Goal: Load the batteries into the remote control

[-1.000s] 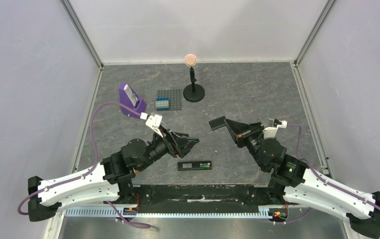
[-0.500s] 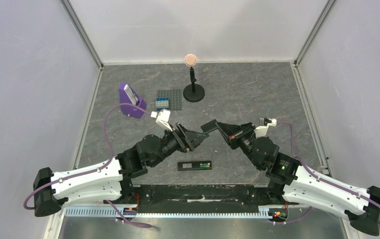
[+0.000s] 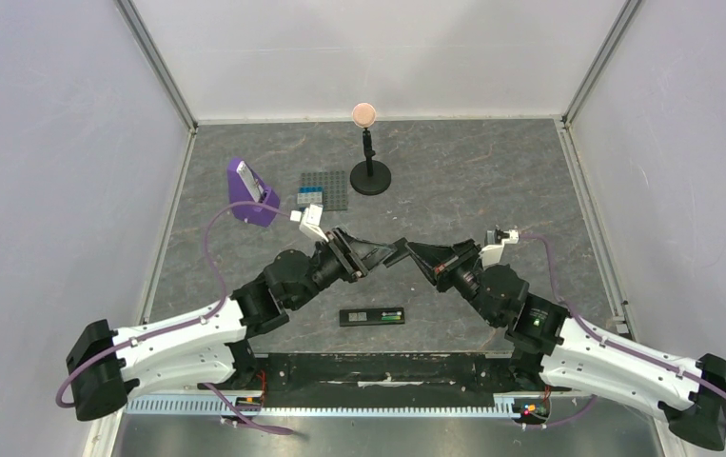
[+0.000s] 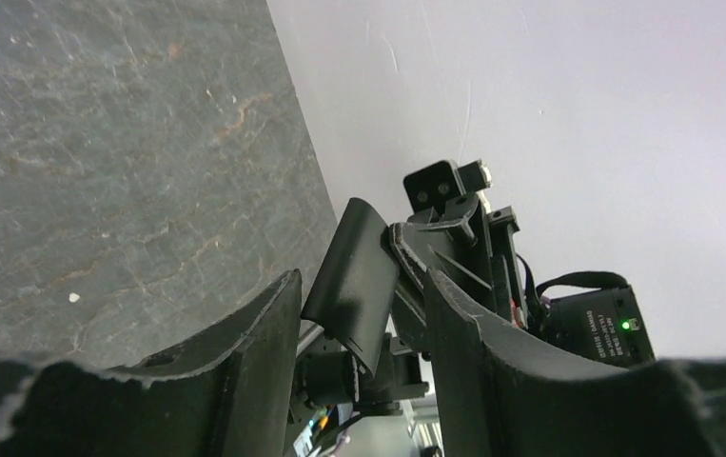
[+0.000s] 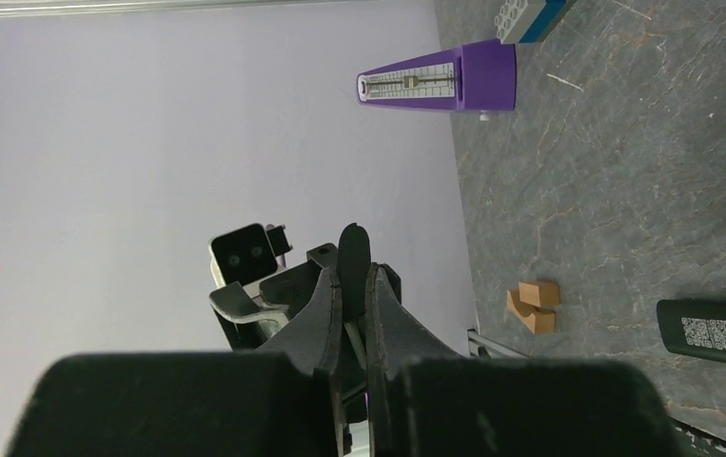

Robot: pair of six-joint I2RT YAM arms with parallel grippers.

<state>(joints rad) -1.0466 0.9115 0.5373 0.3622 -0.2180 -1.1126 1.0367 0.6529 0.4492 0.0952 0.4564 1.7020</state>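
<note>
Both arms meet over the middle of the table [image 3: 492, 181], fingertip to fingertip. My right gripper [image 3: 417, 253] is closed tight on a thin black plate [image 4: 357, 276]. In the right wrist view the plate stands edge-on, pinched between the two fingers [image 5: 392, 324] and poking out past their tips.

My left gripper [image 3: 376, 255] is partly open. Its fingers [image 4: 245, 362] stand one on each side of the same plate. From the left wrist camera I see a gap on the side toward the right arm. On the other side the finger is very near the plate, and I cannot tell whether it touches.

The remote control [image 3: 372, 316] lies flat on the table, near the front edge and between the two arms, with neither gripper on it. It lies below the meeting point, long side across the view. A bright green battery [image 3: 394, 317] shows at its right end. I cannot make out the second battery from here. The right wrist camera catches one end of the remote, which carries a white code sticker [image 5: 711, 331].

Two orange-tan blocks [image 5: 535, 307] lie on the table just beside it. Farther back on the left stand a purple metronome [image 3: 249, 192] and a grey studded baseplate [image 3: 330, 186] carrying blue bricks [image 3: 311, 198]. A black stand [image 3: 370, 176] topped with a pale ball [image 3: 364, 114] is just right of the baseplate.
</note>
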